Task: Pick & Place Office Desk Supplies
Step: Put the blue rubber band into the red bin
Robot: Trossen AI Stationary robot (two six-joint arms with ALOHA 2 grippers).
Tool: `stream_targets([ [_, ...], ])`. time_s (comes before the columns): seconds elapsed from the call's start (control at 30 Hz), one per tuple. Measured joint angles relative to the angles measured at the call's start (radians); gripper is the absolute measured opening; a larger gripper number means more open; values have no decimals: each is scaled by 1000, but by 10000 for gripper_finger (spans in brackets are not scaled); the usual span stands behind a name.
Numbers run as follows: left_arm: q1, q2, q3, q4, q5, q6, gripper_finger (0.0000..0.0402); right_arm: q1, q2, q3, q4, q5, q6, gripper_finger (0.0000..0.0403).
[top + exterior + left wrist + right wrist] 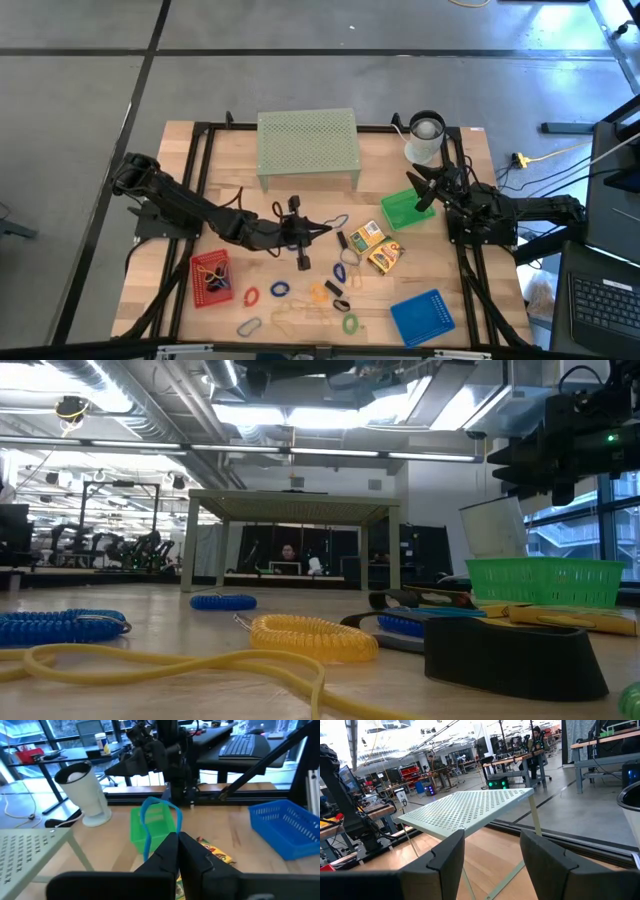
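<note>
Blue ring (pixel 159 822) in left claw (pixel 178 851)

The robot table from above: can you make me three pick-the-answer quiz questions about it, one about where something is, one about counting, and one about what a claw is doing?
1. Which tray is closest to the right claw?
A. red
B. blue
C. green tray

2. How many plastic trays are on the table?
A. two
B. three
C. five

3. What is the left claw doing?
A. shut on a blue ring
B. wide open over the table
C. shut on a yellow box

Answers:
1 C: the right claw hangs open just above the green tray.
2 B: one red tray, one green, one blue tray.
3 A: its wrist view shows the fingers pinched together on the ring.
</note>
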Motion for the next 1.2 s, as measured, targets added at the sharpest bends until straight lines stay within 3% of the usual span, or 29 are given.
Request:
stream_targets([
  [0.53, -84, 0, 1, 70, -19, -6, 2, 0, 0, 0, 0, 0, 0, 194],
  [0.7, -135, -10, 1, 24, 21, -107, 3, 0, 0, 0, 0, 0, 0, 194],
  [0.87, -179, -62, 2, -142, 152, -264, 3, 0, 0, 0, 0, 0, 0, 194],
  [0.97, -182, -120, 2, -300, 273, -271, 2, 0, 0, 0, 0, 0, 0, 194],
  [1.1, -180, -195, 2, -575, 481, -299, 3, 0, 0, 0, 0, 0, 0, 194],
  [1.2, -185, -253, 2, -744, 657, -421, 3, 0, 0, 0, 0, 0, 0, 194],
])
